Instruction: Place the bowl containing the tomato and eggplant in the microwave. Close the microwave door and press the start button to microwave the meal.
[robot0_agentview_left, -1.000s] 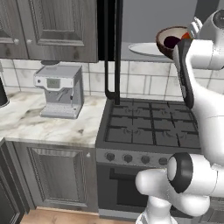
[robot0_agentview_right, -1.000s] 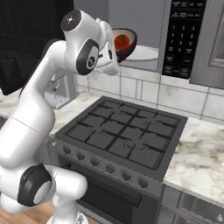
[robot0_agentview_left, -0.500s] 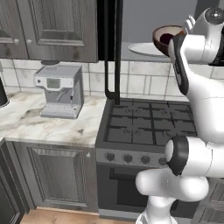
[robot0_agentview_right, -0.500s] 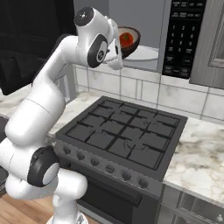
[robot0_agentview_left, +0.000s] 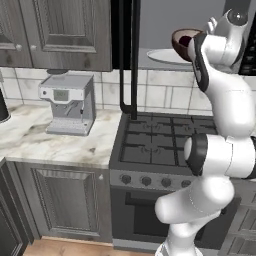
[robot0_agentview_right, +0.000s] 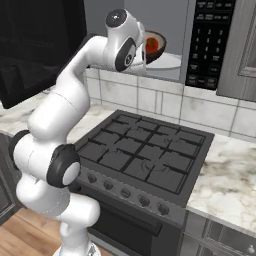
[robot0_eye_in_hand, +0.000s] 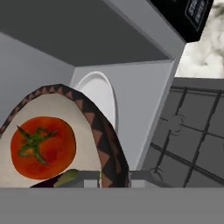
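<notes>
**Bowl held at the microwave mouth**

The arm reaches high, elbow bent, hand level with the open microwave (robot0_agentview_right: 172, 30). The claw (robot0_eye_in_hand: 99, 177) is clamped on the bowl's (robot0_eye_in_hand: 65, 127) rim; the tomato (robot0_eye_in_hand: 42, 146) sits inside, the turntable plate (robot0_eye_in_hand: 101, 98) just beyond.

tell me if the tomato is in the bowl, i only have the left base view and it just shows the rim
observer: yes, hand view shows the tomato sitting inside the bowl
operator: eggplant too
observer: a dark purple bit with a greenish end, likely the eggplant, peeks out beside the tomato at that view's bottom
operator: where's the button strip
observer: right base view puts the button strip to the bowl's right, apart from it
</notes>
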